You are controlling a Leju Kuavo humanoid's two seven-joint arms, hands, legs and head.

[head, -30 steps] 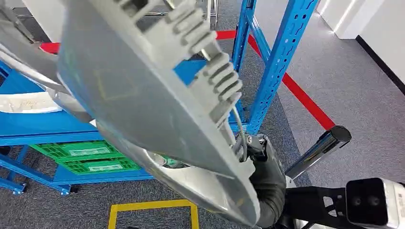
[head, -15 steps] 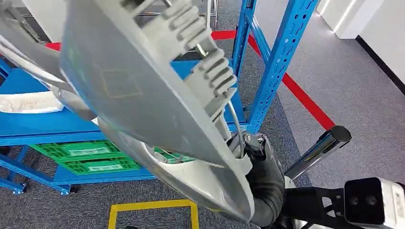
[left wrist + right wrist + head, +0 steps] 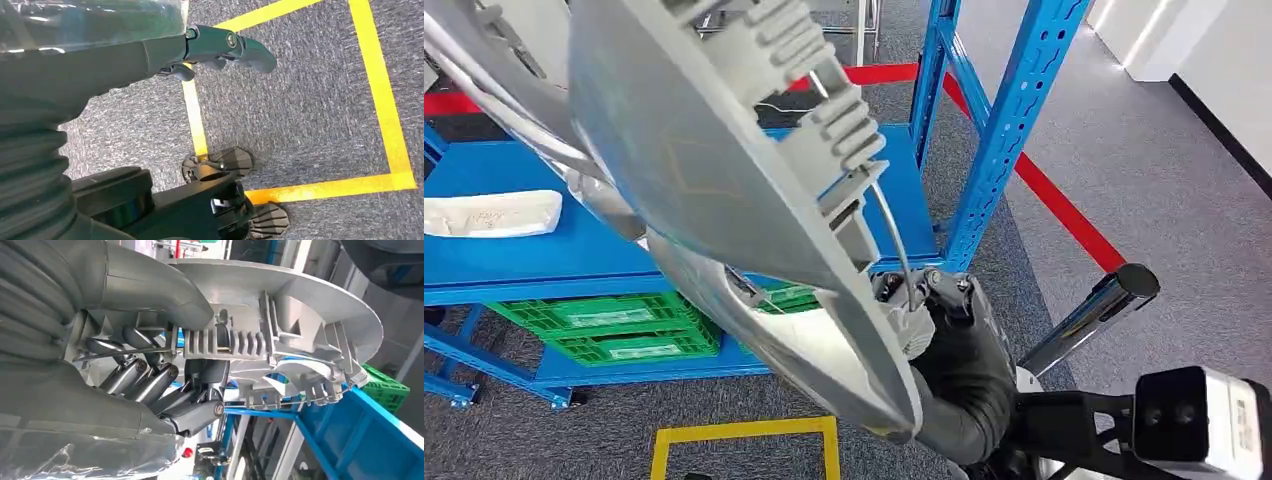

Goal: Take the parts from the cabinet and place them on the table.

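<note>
A large grey plastic part (image 3: 694, 170) with ribbed clips hangs tilted close in front of the head camera, above the floor and in front of the blue cabinet shelf (image 3: 534, 255). My right hand (image 3: 954, 360) grips its lower end. In the right wrist view the fingers (image 3: 145, 380) curl around a ribbed section of the part (image 3: 280, 295). A white part (image 3: 489, 212) lies on the shelf at the left. My left hand (image 3: 220, 45) hangs over the carpet, fingers stretched out, holding nothing.
Blue rack uprights (image 3: 1009, 120) stand right of the shelf. Green crates (image 3: 604, 325) sit under it. A chrome post with a black cap (image 3: 1114, 290) stands at the right, beside red floor tape (image 3: 1064, 210). A yellow taped square (image 3: 744, 432) marks the carpet.
My right hand has stayed nearly in place, holding the grey part, which has swung upward and uncovered more of the blue shelf.
</note>
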